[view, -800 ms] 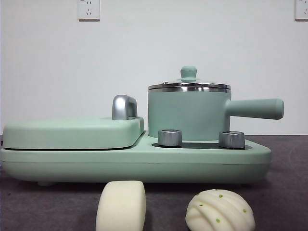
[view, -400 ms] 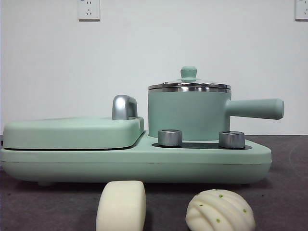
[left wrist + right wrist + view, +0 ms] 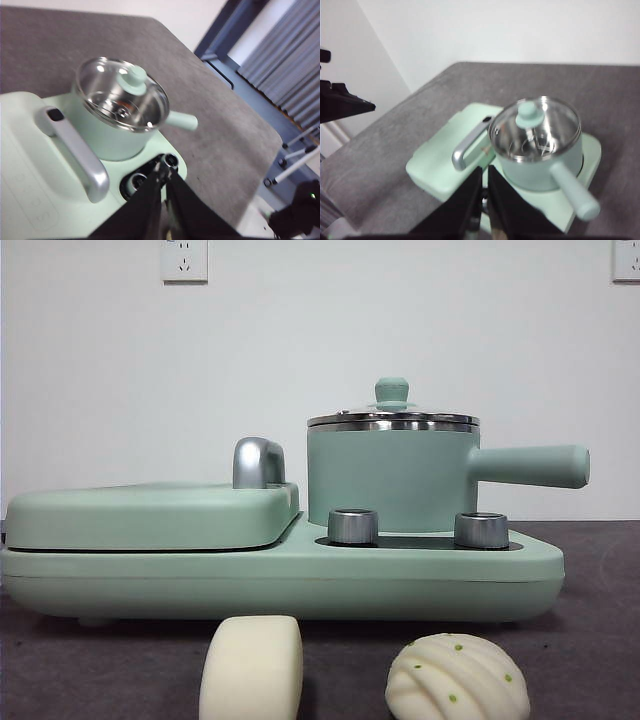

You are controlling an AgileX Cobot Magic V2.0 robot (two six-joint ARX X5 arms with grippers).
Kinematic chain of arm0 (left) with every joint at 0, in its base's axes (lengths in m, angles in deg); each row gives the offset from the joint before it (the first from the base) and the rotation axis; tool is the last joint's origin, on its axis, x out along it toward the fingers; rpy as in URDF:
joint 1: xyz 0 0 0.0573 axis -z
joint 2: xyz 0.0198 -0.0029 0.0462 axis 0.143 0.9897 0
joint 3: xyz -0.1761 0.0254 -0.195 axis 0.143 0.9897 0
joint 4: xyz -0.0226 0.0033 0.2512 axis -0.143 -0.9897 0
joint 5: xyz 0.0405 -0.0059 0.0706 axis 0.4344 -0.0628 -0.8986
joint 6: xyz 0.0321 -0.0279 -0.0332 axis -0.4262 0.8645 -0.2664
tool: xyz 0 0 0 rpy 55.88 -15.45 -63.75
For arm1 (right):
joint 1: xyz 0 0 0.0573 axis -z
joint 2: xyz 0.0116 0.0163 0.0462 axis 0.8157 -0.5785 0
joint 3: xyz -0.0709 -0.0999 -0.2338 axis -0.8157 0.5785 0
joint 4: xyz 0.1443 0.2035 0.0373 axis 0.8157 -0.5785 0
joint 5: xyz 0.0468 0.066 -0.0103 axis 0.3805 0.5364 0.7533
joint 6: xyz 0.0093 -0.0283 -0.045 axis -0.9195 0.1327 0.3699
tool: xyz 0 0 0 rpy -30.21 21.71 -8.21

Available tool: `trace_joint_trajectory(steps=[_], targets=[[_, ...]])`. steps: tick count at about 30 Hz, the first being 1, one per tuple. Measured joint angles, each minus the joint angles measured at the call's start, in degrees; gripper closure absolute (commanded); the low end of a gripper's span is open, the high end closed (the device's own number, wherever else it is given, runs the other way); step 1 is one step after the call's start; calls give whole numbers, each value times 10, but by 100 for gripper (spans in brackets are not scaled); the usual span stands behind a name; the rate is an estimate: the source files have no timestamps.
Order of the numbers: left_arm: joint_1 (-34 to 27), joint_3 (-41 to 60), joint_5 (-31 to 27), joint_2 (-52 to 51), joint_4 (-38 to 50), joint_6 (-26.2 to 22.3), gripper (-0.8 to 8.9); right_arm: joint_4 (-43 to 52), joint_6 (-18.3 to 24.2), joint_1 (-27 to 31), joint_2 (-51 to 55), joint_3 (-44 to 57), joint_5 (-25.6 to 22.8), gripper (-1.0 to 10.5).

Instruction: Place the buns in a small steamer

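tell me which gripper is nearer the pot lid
Hard to call; roughly equal. Left gripper and right gripper both hang shut above the cooker, off to the side of the lid.

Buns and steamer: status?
Left tool and right tool shut, empty, high above appliance. Smooth loaf-shaped bun and ridged green-specked bun on table. Mint-green steamer pot blocked by its glass lid.

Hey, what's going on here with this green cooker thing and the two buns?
Nothing is being handled yet. Both buns, the smooth one and the ridged one, sit on the table in front of the cooker. The small steamer still has its glass lid on. The left gripper and right gripper hover above the cooker, fingers shut, holding nothing.
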Motion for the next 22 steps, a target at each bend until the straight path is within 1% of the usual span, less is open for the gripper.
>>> trace_joint_trajectory(steps=[1,2,3,5,6,7,8,15,22], targets=[[2,0,0,0,-2,-6,771,-8,0,0,0,0,0,879],[2,0,0,0,-5,-12,732,-12,0,0,0,0,0,821],[2,0,0,0,-6,-16,670,-14,0,0,0,0,0,773],[2,0,0,1,-6,-21,473,-17,0,0,0,0,-3,644],[2,0,0,2,-6,-22,395,-17,0,0,0,0,-3,599],[2,0,0,3,-5,-24,330,-18,0,0,0,0,-3,558],[2,0,0,6,-4,-25,302,-18,0,0,0,0,-3,544],[5,-12,0,50,10,-28,307,-18,0,0,0,0,-3,536],[10,-85,0,148,30,-36,315,-18,0,0,0,0,-3,536]])
